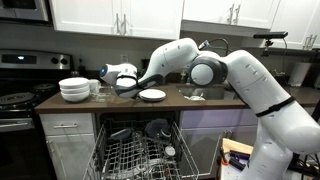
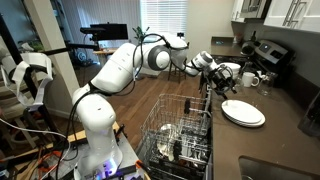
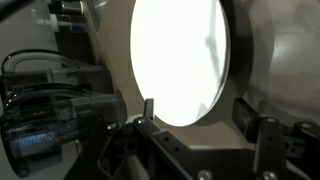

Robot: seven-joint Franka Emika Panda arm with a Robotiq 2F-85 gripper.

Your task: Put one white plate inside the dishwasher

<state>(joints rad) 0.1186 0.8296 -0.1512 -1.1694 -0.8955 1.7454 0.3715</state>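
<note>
The white plate [image 1: 152, 95] lies flat on the dark counter above the dishwasher [image 1: 140, 150], whose door is down and whose wire rack [image 2: 182, 128] is pulled out. In the other exterior view the plate [image 2: 243, 112] sits just right of the rack. My gripper [image 1: 128, 84] hangs over the counter just beside the plate, on the side toward the bowls, and is seen again in an exterior view as the gripper [image 2: 221, 82]. In the wrist view the plate [image 3: 180, 55] fills the middle. My gripper [image 3: 197, 112] stands open at its near edge, with nothing held.
A stack of white bowls [image 1: 74, 90] and mugs [image 1: 98, 86] stand on the counter beside the black stove [image 1: 15, 100]. Dishes sit in the dishwasher rack. A sink [image 1: 205, 95] lies under the arm's elbow.
</note>
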